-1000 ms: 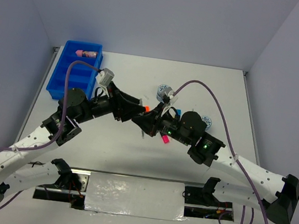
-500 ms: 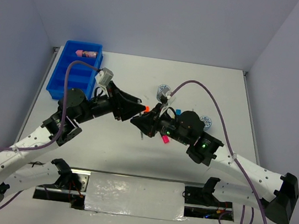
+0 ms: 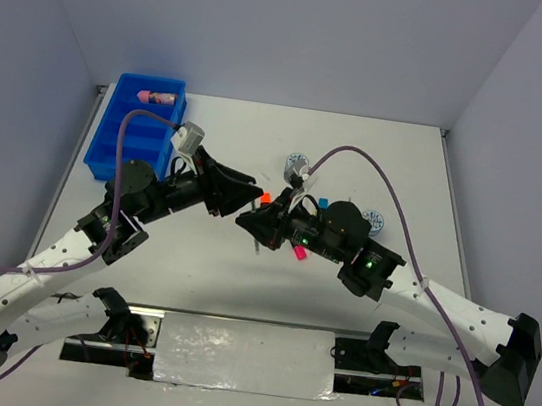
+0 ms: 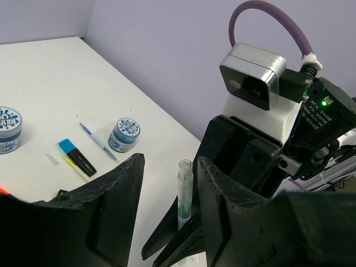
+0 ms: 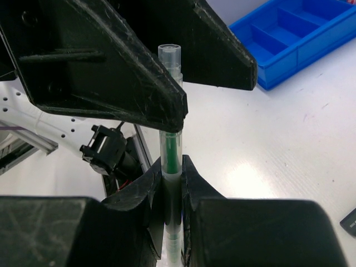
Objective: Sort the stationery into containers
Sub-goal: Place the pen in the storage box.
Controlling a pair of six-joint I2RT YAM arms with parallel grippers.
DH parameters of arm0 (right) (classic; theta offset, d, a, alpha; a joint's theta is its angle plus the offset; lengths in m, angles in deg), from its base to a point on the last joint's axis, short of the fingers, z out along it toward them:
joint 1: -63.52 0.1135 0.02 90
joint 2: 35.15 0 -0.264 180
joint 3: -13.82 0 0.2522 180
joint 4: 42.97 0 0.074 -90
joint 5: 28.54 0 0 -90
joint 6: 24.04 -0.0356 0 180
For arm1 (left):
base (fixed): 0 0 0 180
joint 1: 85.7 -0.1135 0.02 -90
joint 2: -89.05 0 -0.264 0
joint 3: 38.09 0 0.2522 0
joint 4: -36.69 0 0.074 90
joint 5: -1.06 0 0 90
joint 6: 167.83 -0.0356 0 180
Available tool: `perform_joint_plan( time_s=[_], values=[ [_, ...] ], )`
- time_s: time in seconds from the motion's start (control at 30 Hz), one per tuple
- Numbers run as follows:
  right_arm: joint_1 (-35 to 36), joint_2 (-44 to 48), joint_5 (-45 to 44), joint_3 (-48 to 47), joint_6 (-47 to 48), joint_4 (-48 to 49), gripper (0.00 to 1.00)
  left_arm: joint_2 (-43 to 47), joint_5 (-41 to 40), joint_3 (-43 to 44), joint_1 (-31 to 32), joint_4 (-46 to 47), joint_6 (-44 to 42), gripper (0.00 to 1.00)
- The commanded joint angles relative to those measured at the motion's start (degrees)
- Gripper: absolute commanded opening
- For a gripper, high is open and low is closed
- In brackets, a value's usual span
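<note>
My right gripper is shut on a clear thin pen with green ink and holds it upright above the table. The pen's capped top stands between the spread fingers of my left gripper, which is open; the pen is close to one finger and apart from the other. In the top view the two grippers meet at mid-table, the left gripper just above the right gripper. The blue tray sits far left with a pink cylinder in its far compartment.
Two patterned discs lie right of the grippers. A blue-capped marker and a thin pen lie between them. An orange cap and a pink-capped marker show beside the right arm. The tray also shows in the right wrist view.
My left gripper's fingers have moved closer together. My right gripper still holds the pen and has shifted a little to the left.
</note>
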Motion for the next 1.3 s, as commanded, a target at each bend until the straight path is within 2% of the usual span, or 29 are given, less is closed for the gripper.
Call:
perform_joint_plan(
  time_s=[0.0, 0.23, 0.33, 0.37, 0.43, 0.47, 0.53, 0.63, 0.87, 1.1, 1.27],
  values=[
    [0.0, -0.1, 0.7, 0.7, -0.4, 3.1, 0.00, 0.2, -0.2, 1.4, 0.3, 2.1, -1.2, 0.55],
    [0.1, -0.7, 0.6, 0.7, -0.4, 3.1, 0.00, 0.3, 0.2, 0.8, 0.2, 2.7, -0.9, 0.51],
    [0.0, -0.6, 0.1, 0.9, -0.5, 3.4, 0.00, 0.1, 0.8, 0.4, 0.2, 2.9, -0.8, 0.38],
    [0.0, -0.6, 0.0, 0.7, -0.5, 3.3, 0.00, 0.0, 0.9, 0.3, 0.3, 2.9, -0.7, 0.29],
    [0.1, -0.6, -0.1, -0.2, -0.4, 2.9, 0.00, -0.3, 1.5, 0.0, 0.3, 3.2, -0.5, 0.23],
    [-0.1, -0.7, -0.2, -0.6, 0.0, 2.6, 0.00, -0.4, 1.7, -0.2, 0.3, 3.3, -0.3, 0.16],
    [0.0, -0.7, -0.6, -1.9, 0.4, 1.8, 0.00, -0.8, 2.5, -1.1, 0.2, 4.1, -0.1, 0.13],
    [0.0, -1.0, -1.5, -4.3, 1.5, 1.4, 0.00, -1.2, 3.1, -2.5, 0.2, 5.3, 0.7, 0.00],
    [-0.7, -4.5, -6.0, -14.5, 5.3, 0.4, 0.00, -1.9, 5.8, -9.0, 0.3, 9.3, 3.3, 0.00],
    [-1.3, -4.0, -9.3, -16.2, 4.4, 6.2, 0.00, -0.4, 5.7, -14.1, 0.5, 10.3, 4.1, 0.00],
    [-2.1, -4.6, -8.8, -19.0, 3.9, 6.7, 0.00, -0.3, 5.2, -16.0, 1.5, 10.6, 4.1, 0.00]
  ],
)
